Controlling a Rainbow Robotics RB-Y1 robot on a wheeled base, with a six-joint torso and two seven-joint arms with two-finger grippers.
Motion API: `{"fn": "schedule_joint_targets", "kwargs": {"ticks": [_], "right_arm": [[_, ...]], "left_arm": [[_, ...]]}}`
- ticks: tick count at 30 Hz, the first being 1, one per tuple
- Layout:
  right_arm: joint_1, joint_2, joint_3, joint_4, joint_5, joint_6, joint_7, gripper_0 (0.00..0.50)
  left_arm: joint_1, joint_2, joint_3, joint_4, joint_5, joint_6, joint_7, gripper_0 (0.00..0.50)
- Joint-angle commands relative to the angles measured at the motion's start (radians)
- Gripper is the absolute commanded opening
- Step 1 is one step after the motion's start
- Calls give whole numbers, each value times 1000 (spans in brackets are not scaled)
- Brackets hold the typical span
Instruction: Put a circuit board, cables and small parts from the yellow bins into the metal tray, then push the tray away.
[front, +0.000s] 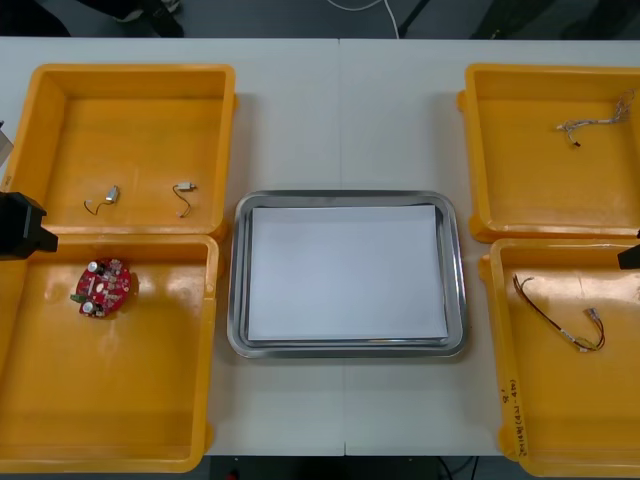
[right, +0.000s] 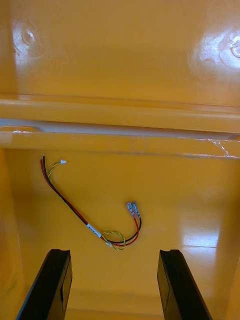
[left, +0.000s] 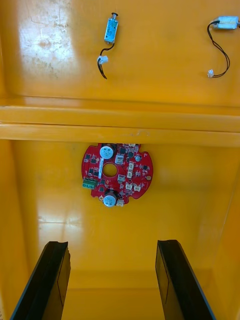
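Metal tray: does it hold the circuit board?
No; the circuit board lies in a left yellow bin, outside the metal tray.

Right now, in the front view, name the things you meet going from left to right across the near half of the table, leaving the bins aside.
round red circuit board → metal tray → red and yellow cable

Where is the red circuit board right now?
Front view: the circuit board lies in the near yellow bin on the robot's left, ahead of the open left gripper.
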Motion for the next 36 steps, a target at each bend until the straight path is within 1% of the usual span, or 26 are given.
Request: {"fn": "schedule_joint_targets", "kwargs": {"ticks": [1,36], "right_arm": [[11,-39,-20,-2,-9,5,7,500],[11,-39,-20,-2,-9,5,7,500]], "left_arm": [[13,-10,-6,-27,-8,6,-71,500],[13,-10,-6,-27,-8,6,-71,500]]}}
